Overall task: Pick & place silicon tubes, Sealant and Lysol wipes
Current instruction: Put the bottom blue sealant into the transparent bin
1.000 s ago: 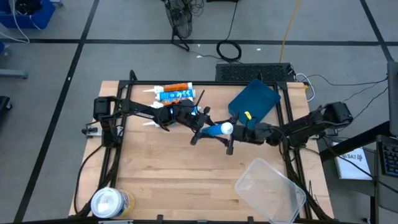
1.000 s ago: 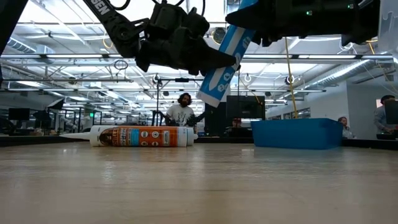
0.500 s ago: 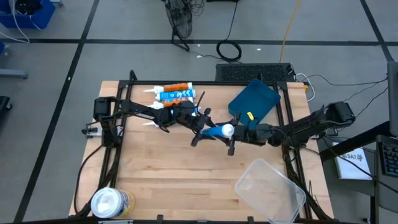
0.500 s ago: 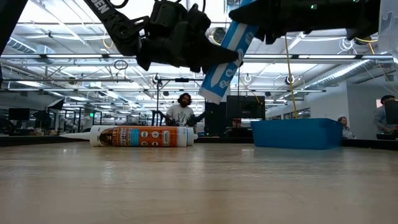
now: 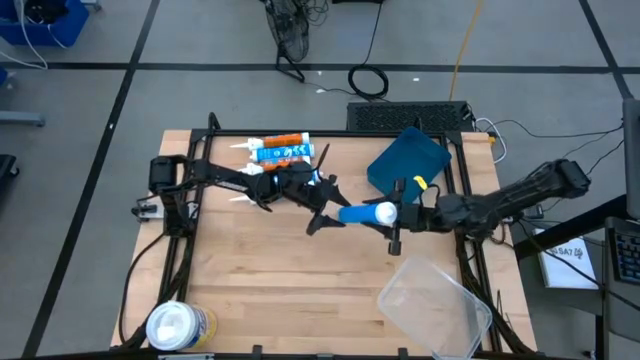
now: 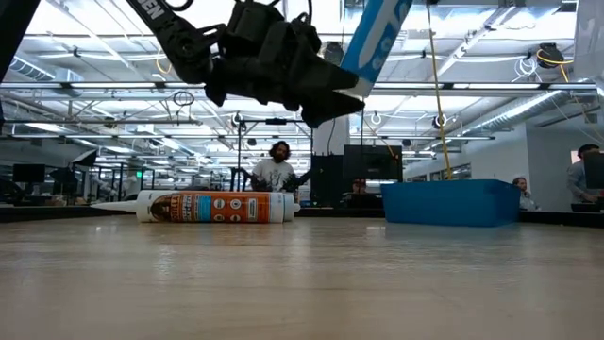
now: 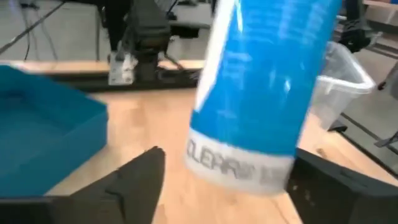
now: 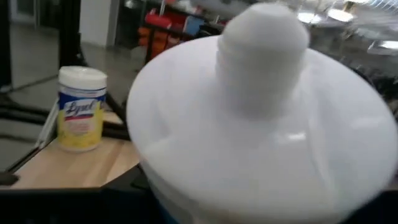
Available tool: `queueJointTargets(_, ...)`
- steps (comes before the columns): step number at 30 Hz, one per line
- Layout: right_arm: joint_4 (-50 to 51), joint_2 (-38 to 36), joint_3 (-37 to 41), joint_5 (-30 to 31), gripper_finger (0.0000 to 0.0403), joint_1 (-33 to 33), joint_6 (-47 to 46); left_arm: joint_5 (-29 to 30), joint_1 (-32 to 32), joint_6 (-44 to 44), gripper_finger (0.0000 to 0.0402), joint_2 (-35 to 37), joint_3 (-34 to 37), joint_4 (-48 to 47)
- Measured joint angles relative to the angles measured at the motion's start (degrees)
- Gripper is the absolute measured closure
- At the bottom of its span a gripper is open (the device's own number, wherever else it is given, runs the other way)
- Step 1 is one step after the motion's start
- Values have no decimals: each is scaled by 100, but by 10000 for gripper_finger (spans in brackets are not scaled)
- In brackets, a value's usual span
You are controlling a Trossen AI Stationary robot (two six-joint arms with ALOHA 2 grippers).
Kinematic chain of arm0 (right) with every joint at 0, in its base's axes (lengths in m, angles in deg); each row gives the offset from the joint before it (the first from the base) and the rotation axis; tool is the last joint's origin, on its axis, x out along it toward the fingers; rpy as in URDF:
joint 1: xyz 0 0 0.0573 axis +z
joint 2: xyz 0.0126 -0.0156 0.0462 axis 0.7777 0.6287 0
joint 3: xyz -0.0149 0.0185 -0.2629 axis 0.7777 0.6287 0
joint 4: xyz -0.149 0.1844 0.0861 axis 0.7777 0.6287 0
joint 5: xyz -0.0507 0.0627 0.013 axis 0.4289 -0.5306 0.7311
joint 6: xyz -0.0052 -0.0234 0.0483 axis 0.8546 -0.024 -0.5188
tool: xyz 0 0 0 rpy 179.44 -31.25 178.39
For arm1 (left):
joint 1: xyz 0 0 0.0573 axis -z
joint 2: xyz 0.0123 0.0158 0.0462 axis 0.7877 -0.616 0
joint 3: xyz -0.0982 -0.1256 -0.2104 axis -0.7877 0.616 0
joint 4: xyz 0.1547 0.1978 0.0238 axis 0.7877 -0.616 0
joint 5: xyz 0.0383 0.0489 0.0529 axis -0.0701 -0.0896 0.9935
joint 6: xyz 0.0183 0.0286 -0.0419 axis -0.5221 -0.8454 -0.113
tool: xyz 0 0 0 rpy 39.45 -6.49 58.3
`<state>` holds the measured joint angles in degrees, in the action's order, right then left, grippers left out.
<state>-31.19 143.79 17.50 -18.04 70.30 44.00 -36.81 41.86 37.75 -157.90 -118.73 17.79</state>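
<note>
A blue sealant tube (image 5: 360, 212) with a white nozzle end (image 8: 261, 124) hangs above the table's middle. My right gripper (image 5: 388, 214) is shut on it. My left gripper (image 5: 322, 206) is open just left of the tube. Its fingers (image 7: 137, 180) stand on either side of the tube's flat end (image 7: 242, 168) without touching it. About four more tubes, orange ones (image 5: 284, 139) and blue ones (image 5: 280, 152), lie on their sides at the table's far edge. The yellow Lysol wipes canister (image 5: 180, 325) stands upright at the near left corner and also shows in the right wrist view (image 8: 81, 109). My right gripper holds the blue tube by its white nozzle end (image 5: 384, 213), coming level from the table's right. The fingers lie along the tube. The nozzle end fills the wrist view and hides the fingers. The tube is lifted clear and tilted (image 6: 377, 38).
A blue bin (image 5: 408, 160) sits at the far right and shows in the low view (image 6: 462, 203). A clear plastic tub (image 5: 435, 300) stands at the near right corner. Orange and blue tubes lie at the far edge. People stand in the room behind.
My right gripper has gone toward the table's right edge and somewhat up with the blue tube. The tube's flat end has drawn out from between my left gripper's fingers. My left arm has stayed in place.
</note>
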Motion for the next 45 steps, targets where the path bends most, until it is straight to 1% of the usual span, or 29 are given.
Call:
queueJointTargets(3,1273,180,-1040,192,204,462,-172,65,-21,-6,145,0,0,8)
queueJointTargets(6,2881,522,-2179,396,204,832,-831,122,-37,-9,166,-7,1,-1)
queueJointTargets(9,4475,1007,-3247,582,204,1084,-1961,66,-9,-26,179,-9,2,-21)
queueJointTargets(12,5880,1442,-4141,587,204,1314,-3296,65,-22,-21,187,-9,0,19)
queueJointTargets(14,6535,1674,-4584,564,204,1474,-4152,81,-26,-16,188,-9,2,61)
queueJointTargets(16,7195,1866,-4865,548,204,1629,-4965,74,-16,-24,186,-10,1,50)
queueJointTargets(18,7742,2061,-5028,538,204,1754,-5724,59,-11,-25,183,-11,2,42)
queueJointTargets(21,8354,2254,-5116,219,204,1866,-6828,63,-22,-25,178,-11,2,42)
queueJointTargets(25,9295,2506,-5127,-642,204,1978,-8124,63,-15,-20,172,-11,2,71)
queueJointTargets(29,9808,2821,-5123,-1478,204,2031,-8950,61,-15,-23,174,-11,2,63)
queueJointTargets(32,10123,2984,-5120,-1825,204,2028,-9189,63,-15,-25,178,-11,2,61)
queueJointTargets(37,10167,3105,-4951,-2045,204,2021,-9234,61,-15,-25,183,-11,2,66)
queueJointTargets(41,10192,3109,-4668,-2327,204,2025,-9462,61,-15,-25,177,-11,2,63)
queueJointTargets(45,10196,3109,-4278,-2775,204,2025,-9740,61,-15,-25,170,-11,2,63)
